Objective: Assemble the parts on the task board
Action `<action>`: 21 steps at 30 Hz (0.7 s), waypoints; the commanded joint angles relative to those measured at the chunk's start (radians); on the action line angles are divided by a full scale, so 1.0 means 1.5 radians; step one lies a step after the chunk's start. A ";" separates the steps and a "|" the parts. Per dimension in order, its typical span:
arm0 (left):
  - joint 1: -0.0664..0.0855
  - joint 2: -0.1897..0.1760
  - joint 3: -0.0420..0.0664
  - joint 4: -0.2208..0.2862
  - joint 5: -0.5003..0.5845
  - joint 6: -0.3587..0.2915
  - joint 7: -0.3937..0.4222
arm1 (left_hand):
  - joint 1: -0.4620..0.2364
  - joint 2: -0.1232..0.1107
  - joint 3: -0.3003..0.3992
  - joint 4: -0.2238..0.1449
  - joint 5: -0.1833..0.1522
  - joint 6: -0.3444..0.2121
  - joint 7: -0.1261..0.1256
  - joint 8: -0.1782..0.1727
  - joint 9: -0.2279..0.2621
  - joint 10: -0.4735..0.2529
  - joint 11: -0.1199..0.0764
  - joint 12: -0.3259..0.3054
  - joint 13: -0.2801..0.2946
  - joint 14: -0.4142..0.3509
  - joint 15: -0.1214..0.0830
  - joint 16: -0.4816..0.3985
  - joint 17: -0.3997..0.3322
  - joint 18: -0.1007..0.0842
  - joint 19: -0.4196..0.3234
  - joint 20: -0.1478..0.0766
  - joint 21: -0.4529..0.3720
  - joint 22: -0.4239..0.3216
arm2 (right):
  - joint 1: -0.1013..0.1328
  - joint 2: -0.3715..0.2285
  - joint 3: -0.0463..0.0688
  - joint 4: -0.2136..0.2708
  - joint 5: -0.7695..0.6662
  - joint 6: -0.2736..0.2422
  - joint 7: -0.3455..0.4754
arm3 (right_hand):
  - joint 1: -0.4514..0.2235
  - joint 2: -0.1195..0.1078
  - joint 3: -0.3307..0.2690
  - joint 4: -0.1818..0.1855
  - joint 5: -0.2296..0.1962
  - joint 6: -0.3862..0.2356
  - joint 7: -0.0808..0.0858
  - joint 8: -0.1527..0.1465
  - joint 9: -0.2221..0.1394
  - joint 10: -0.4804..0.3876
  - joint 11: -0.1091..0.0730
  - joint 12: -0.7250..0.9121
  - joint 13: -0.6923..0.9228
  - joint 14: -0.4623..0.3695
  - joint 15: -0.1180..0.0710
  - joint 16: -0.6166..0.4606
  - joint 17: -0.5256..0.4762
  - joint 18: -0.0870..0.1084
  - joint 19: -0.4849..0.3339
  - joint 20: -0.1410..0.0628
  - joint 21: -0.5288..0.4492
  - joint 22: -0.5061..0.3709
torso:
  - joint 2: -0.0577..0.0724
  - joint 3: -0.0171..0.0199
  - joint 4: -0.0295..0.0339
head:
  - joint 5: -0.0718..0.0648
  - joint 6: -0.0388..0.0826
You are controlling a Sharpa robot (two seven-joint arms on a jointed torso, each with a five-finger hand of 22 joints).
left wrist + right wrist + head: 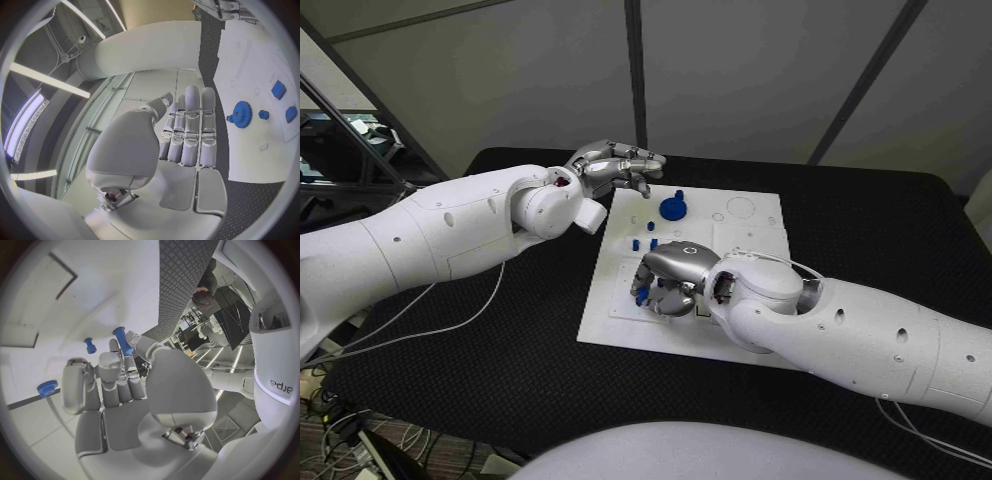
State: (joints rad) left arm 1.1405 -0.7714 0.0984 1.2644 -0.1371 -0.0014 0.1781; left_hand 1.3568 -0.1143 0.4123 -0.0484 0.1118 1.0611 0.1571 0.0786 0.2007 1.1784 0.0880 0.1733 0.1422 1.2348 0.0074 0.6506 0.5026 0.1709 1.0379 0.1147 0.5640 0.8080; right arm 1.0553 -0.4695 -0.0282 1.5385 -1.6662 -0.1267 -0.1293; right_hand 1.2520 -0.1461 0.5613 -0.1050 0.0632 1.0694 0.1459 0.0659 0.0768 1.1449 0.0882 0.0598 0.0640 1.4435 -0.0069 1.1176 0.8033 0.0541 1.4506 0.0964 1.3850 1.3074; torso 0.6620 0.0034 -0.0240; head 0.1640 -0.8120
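Nearest the head camera, the right hand [672, 280] is seen over the lower left part of the white task board [754, 238], fingers curled downward around a small blue peg [642, 295]; whether the peg is truly pinched cannot be told from this view. Above it, near the board's centre, short blue pegs [645, 242] are stood upright, and a blue gear [674, 208] with a round toothed rim is set near the board's upper left. At the upper left of the frame, the left hand [615, 168] is held just off the board's upper left corner, fingers curled in with nothing seen in them.

From the left wrist, the left hand [187, 130] is shown with fingers laid side by side, pressed together and empty. At the right of the frame the gear [240, 114] lies on the board [250, 60], with blue blocks [279, 89] beyond it.

From the right wrist, the right hand [119, 385] is shown with a slim blue peg [123, 340] held at its fingertips; a second peg [90, 345] stands on the board [94, 300] beside it.
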 commanded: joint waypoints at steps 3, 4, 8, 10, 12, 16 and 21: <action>0.001 0.001 0.000 0.000 0.003 0.008 0.001 | 0.000 0.007 0.001 -0.004 0.001 -0.003 0.000 -0.003 0.001 -0.004 0.000 0.000 0.001 0.001 0.003 -0.005 -0.001 0.007 0.004 0.001 -0.003 -0.001 | 0.001 0.002 -0.002 -0.001 -0.008 -0.034 0.011 | -0.003 -0.018 -0.014 -0.003 -0.005 -0.021 -0.001 -0.003 -0.006 -0.032 0.005 0.001 0.001 -0.005 0.007 -0.012 -0.020 0.007 -0.010 0.007 -0.018 0.016 | 0.000 0.0000 -0.0001 | 0.001 0.000; 0.001 0.001 0.000 0.000 0.003 0.008 0.001 | 0.000 0.007 0.001 -0.004 0.001 -0.003 0.000 -0.003 0.001 -0.004 0.000 0.000 0.001 0.001 0.003 -0.005 -0.001 0.007 0.004 0.001 -0.003 -0.001 | 0.001 0.002 -0.002 -0.001 -0.009 -0.041 0.013 | -0.003 -0.020 -0.018 -0.004 -0.005 -0.026 -0.002 -0.003 -0.007 -0.039 0.006 0.001 0.001 -0.007 0.007 -0.016 -0.026 0.009 -0.014 0.008 -0.025 0.009 | 0.000 0.0000 -0.0002 | 0.002 0.000; 0.001 0.001 0.000 -0.001 0.003 0.009 0.000 | 0.000 0.008 0.000 -0.004 0.001 -0.004 0.000 -0.004 0.001 -0.004 0.001 0.000 0.001 0.001 0.003 -0.005 -0.001 0.007 0.004 0.001 -0.004 -0.001 | 0.001 0.001 -0.003 0.000 -0.008 -0.061 0.022 | -0.002 -0.025 -0.036 -0.006 -0.005 -0.035 -0.005 -0.002 -0.007 -0.058 0.008 0.004 0.001 -0.013 0.010 -0.026 -0.042 0.014 -0.026 0.011 -0.045 -0.012 | 0.000 0.0002 -0.0003 | 0.002 0.000; 0.001 0.001 0.000 -0.001 0.003 0.009 -0.001 | 0.000 0.008 0.000 -0.004 0.001 -0.004 0.000 -0.004 0.001 -0.004 0.001 0.000 0.001 0.001 0.003 -0.005 -0.001 0.007 0.004 0.001 -0.004 -0.001 | 0.001 0.000 -0.003 0.000 -0.007 -0.071 0.026 | -0.002 -0.025 -0.041 -0.005 -0.005 -0.037 -0.007 -0.002 -0.007 -0.061 0.009 0.005 0.001 -0.014 0.010 -0.027 -0.044 0.014 -0.027 0.012 -0.047 -0.013 | 0.000 0.0003 -0.0001 | 0.002 -0.001; 0.001 0.001 0.000 -0.002 0.003 0.009 -0.001 | 0.000 0.008 0.000 -0.004 0.001 -0.004 0.000 -0.004 0.001 -0.004 0.001 0.000 0.001 0.001 0.003 -0.005 -0.001 0.007 0.004 0.001 -0.004 -0.001 | 0.001 -0.001 -0.003 0.001 -0.006 -0.085 0.031 | -0.002 -0.025 -0.047 -0.005 -0.005 -0.040 -0.009 -0.003 -0.008 -0.064 0.009 0.006 0.001 -0.015 0.011 -0.029 -0.048 0.015 -0.029 0.012 -0.051 -0.017 | 0.000 0.0002 0.0001 | 0.001 -0.001; 0.001 0.001 0.000 -0.002 0.003 0.010 -0.002 | 0.000 0.008 0.000 -0.004 0.001 -0.004 0.000 -0.004 0.001 -0.004 0.001 0.000 0.001 0.001 0.003 -0.005 -0.001 0.007 0.004 0.001 -0.004 -0.001 | 0.000 -0.007 -0.003 0.006 0.003 -0.121 0.044 | 0.007 -0.026 -0.071 -0.004 -0.004 -0.063 -0.017 -0.004 -0.009 -0.089 0.014 0.006 0.000 -0.023 0.014 -0.045 -0.073 0.022 -0.044 0.015 -0.077 -0.045 | 0.000 0.0008 -0.0004 | 0.001 0.001; 0.001 0.000 0.000 -0.003 0.003 0.010 -0.002 | 0.000 0.008 0.000 -0.004 0.001 -0.004 0.000 -0.004 0.001 -0.004 0.001 0.000 0.001 0.001 0.003 -0.005 -0.001 0.007 0.004 0.001 -0.004 -0.001 | -0.002 -0.030 -0.003 0.027 0.016 -0.151 0.054 | 0.016 -0.029 -0.092 -0.001 -0.004 -0.076 -0.022 -0.003 -0.008 -0.099 0.015 0.011 0.001 -0.026 0.015 -0.053 -0.087 0.024 -0.047 0.017 -0.086 -0.053 | -0.001 0.0006 -0.0005 | -0.002 0.004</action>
State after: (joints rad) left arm 1.1404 -0.7714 0.0984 1.2602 -0.1370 0.0015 0.1737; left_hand 1.3568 -0.1143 0.4123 -0.0484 0.1118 1.0611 0.1571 0.0787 0.2015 1.1784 0.0880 0.1732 0.1429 1.2348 0.0074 0.6457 0.5026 0.1709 1.0379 0.1147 0.5640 0.8071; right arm 1.0503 -0.5085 -0.0332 1.5705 -1.6606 -0.2777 -0.0813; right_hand 1.2694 -0.1892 0.4291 -0.1048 0.0591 0.9602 0.1143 0.0659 0.0646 1.0055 0.1107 0.0721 0.0652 1.4129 0.0160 1.0424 0.6767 0.0703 1.3862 0.1227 1.2583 1.2293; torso 0.6618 0.0042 -0.0240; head 0.1638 -0.8084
